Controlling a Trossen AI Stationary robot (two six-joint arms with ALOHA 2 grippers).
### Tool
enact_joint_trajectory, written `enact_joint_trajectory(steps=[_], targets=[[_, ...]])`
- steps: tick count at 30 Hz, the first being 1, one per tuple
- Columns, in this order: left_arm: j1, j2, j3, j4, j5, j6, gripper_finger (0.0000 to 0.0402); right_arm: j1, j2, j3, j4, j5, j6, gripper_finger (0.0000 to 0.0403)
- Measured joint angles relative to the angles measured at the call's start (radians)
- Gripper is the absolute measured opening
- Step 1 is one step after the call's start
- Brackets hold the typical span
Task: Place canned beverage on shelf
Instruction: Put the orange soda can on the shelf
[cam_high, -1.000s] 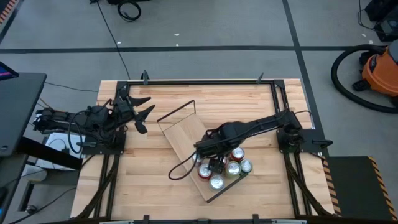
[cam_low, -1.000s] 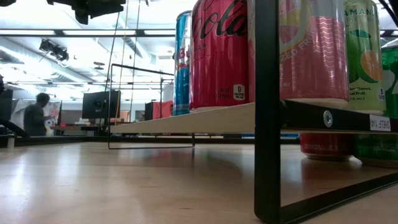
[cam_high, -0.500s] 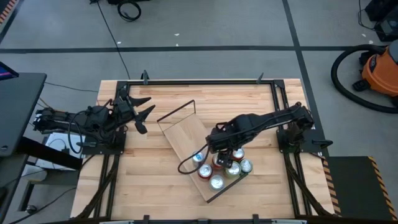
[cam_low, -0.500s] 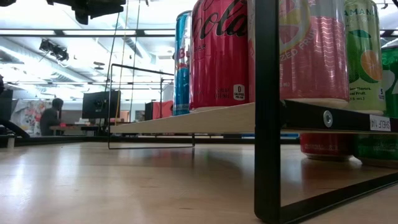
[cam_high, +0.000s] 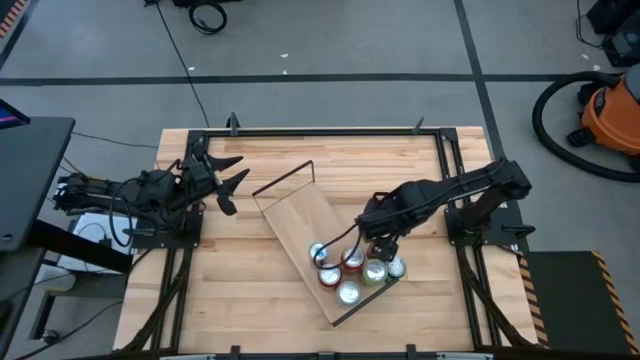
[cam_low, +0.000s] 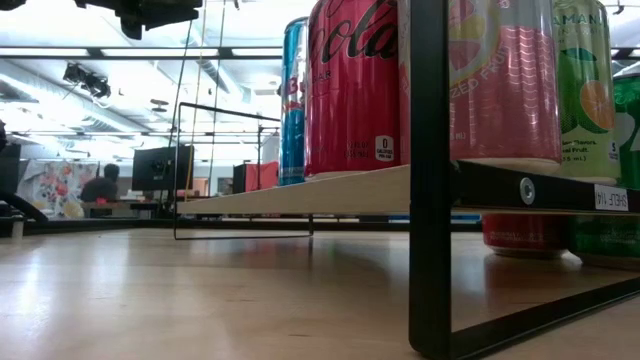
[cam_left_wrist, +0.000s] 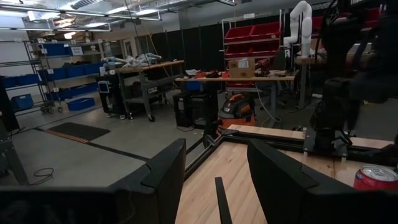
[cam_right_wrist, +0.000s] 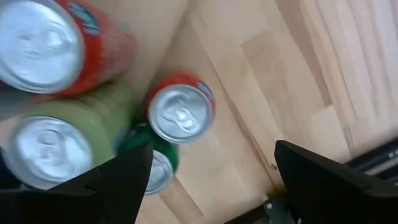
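Note:
The shelf (cam_high: 300, 222), a light-wood board on a dark wire frame (cam_low: 430, 180), lies slantwise mid-table. Several canned beverages stand upright on its near end: a blue can (cam_high: 318, 253), a red can (cam_low: 355, 85), a pink can (cam_low: 500, 80), a light-green can (cam_right_wrist: 50, 149). A small red can (cam_right_wrist: 180, 112) and a dark-green can (cam_right_wrist: 158, 169) stand on the tabletop beside it. My right gripper (cam_high: 384, 243) (cam_right_wrist: 213, 149) hangs open above the cans' right side, pointing down, nothing between its fingers. My left gripper (cam_high: 225, 180) (cam_left_wrist: 217, 168) waits open at the table's left.
A dark metal frame (cam_high: 320, 131) rims the slatted wooden tabletop (cam_high: 240, 280). The far half of the shelf board is bare. Beyond the table an orange vacuum (cam_high: 610, 115) stands on the floor, and a person (cam_low: 103, 185) sits far back in the room.
My right gripper has moved level toward the table's right edge, off from above the shelf's near end to the cans' right side, staying open. The blue can, covered by the arm before, now shows from above. No can has moved.

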Motion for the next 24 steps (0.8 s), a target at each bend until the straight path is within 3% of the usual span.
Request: enact_joint_trajectory(steps=[9,24], targets=[[0.0,0.0,0.0,0.0,0.0,-0.002,0.0183,0.0,-0.108,-0.117,0.02,0.024,0.08,0.0348],[0.0,0.0,0.0,0.0,0.0,-0.009,0.0183,0.001,-0.13,-0.123,0.042,0.04,0.111,0.0348]])
